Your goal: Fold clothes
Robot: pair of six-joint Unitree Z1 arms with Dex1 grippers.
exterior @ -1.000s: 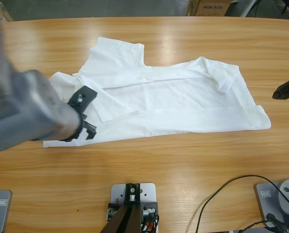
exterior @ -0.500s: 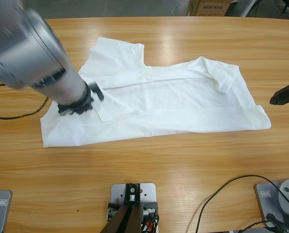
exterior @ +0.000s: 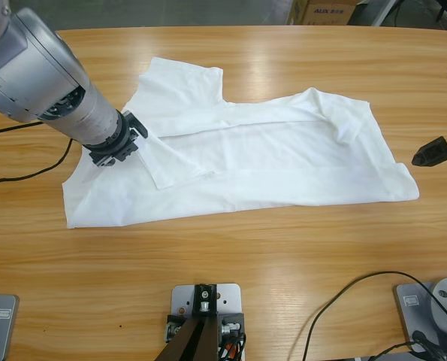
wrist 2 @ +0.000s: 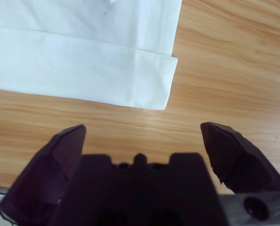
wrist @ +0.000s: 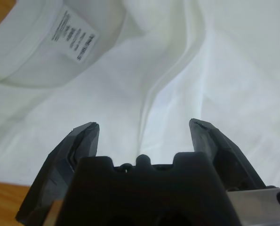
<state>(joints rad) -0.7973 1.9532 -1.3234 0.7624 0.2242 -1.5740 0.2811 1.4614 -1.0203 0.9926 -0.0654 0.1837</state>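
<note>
The white T-shirt (exterior: 246, 154) is lying across the middle of the table (exterior: 283, 256). The left gripper (wrist: 144, 136) is hovering over its collar, jaws apart; the right gripper (wrist 2: 142, 136) is waiting at the right edge, jaws wide.

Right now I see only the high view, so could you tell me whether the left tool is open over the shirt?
Observer: Yes. The left wrist view shows the left tool open with nothing between its jaws and the shirt right below it.
Operator: Thank you. What lies ahead of it?
Observer: The printed neck label, inside the collar, sits ahead and to the upper left in that view.
Operator: And the other arm?
Observer: The right tool is open too. It is over bare table, just short of the shirt's folded hem corner.
</note>
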